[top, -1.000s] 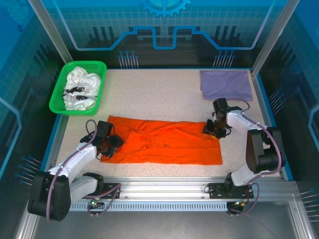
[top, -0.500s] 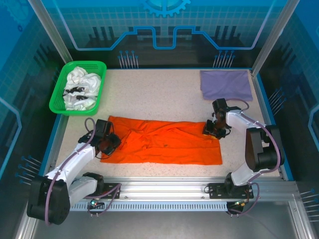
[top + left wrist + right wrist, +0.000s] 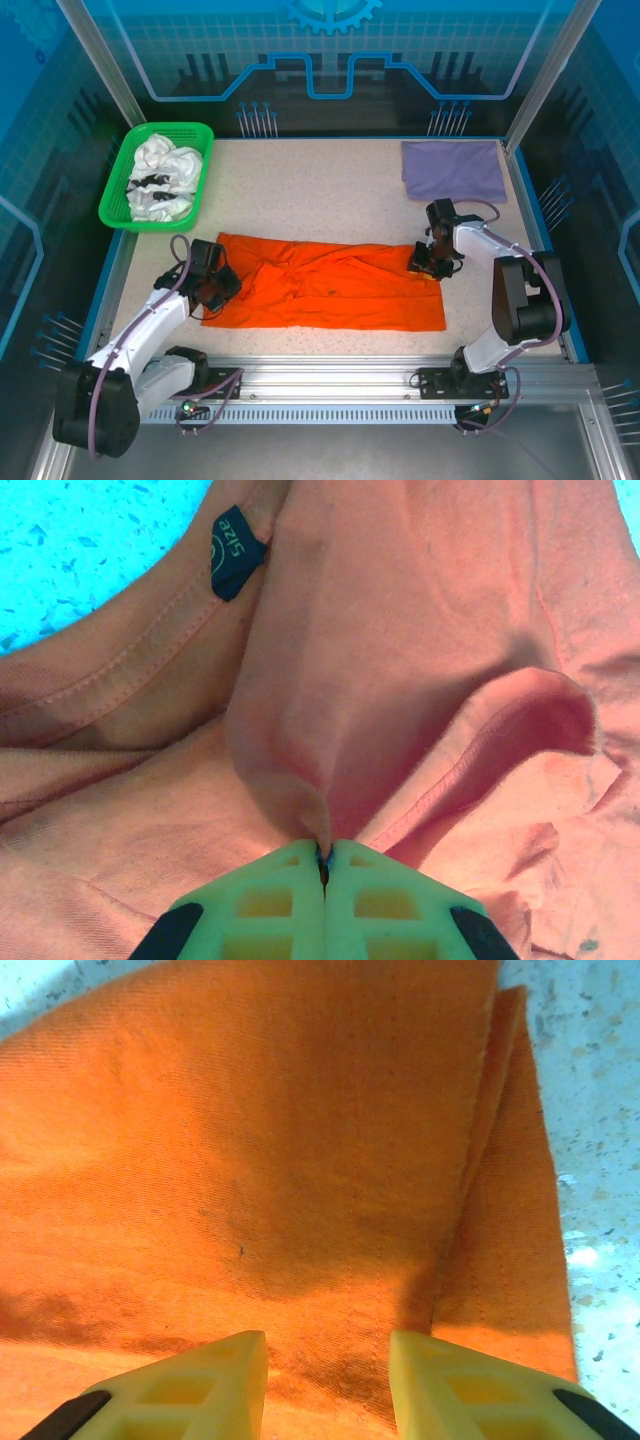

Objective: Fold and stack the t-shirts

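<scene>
Up front, orange t-shirt (image 3: 330, 287) lies left-right; left tool (image 3: 323, 852) clamps it, right tool (image 3: 327, 1348) apart.

Overhead, two wrist close-ups: orange t-shirt (image 3: 330, 290)

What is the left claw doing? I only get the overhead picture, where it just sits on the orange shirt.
Observer: The left gripper is shut, pinching up a ridge of the orange t-shirt.
Operator: And the right one?
Observer: The right gripper is open, fingers apart over flat cloth near the shirt's edge.
Operator: Any label?
Observer: A small black size tag sits at the collar.
</scene>
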### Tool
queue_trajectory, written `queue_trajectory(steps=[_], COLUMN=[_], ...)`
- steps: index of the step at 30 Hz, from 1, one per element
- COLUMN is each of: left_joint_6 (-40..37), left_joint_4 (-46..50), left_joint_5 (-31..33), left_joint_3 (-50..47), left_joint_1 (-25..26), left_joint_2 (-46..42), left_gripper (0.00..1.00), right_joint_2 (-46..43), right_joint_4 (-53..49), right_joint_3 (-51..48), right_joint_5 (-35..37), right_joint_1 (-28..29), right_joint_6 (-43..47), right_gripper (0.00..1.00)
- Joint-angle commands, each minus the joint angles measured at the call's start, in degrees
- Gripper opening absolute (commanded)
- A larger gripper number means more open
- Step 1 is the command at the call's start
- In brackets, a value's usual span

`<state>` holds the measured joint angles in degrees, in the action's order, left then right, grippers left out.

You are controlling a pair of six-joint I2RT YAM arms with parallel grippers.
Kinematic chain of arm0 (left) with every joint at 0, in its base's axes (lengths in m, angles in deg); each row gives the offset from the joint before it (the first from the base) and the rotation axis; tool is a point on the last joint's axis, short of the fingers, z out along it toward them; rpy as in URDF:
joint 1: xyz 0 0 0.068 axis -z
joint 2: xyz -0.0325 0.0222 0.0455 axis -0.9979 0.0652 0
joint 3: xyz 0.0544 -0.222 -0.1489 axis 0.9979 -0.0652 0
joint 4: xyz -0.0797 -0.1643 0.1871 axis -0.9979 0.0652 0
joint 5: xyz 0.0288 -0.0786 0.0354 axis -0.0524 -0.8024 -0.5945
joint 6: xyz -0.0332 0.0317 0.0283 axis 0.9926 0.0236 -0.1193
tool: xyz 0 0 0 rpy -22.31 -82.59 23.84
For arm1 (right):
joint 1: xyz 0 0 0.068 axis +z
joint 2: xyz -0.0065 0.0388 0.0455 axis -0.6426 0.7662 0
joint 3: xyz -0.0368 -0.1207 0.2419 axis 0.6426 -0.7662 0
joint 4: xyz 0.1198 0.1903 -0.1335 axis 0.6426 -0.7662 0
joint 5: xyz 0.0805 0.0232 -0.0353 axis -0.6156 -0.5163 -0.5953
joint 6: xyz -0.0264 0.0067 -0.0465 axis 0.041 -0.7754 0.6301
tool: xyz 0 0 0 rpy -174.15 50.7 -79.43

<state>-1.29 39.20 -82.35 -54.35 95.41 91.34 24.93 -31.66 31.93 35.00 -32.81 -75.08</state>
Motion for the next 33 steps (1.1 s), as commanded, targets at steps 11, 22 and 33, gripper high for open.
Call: queue_trajectory(steps=[11, 22, 33], left_joint_6=[-1.82, -1.64, -1.66], left_joint_4=[0.31, 0.06, -0.02], left_joint_5=[0.18, 0.0, 0.01], left_joint_3=[0.59, 0.5, 0.67], left_joint_1=[-0.09, -0.01, -0.02], left_joint_2=[-0.92, -0.78, -0.82], left_gripper=[0.0, 0.0, 0.0], right_joint_2=[-3.27, -1.85, -1.64], right_joint_4=[-1.39, -0.22, -0.26], right_joint_3=[-1.79, -3.56, -3.72], right_joint_5=[3.82, 2.28, 1.07], right_joint_1=[0.24, 1.39, 2.02], right_joint_6=[0.92, 1.04, 1.44], right_gripper=[0.42, 0.36, 0.23])
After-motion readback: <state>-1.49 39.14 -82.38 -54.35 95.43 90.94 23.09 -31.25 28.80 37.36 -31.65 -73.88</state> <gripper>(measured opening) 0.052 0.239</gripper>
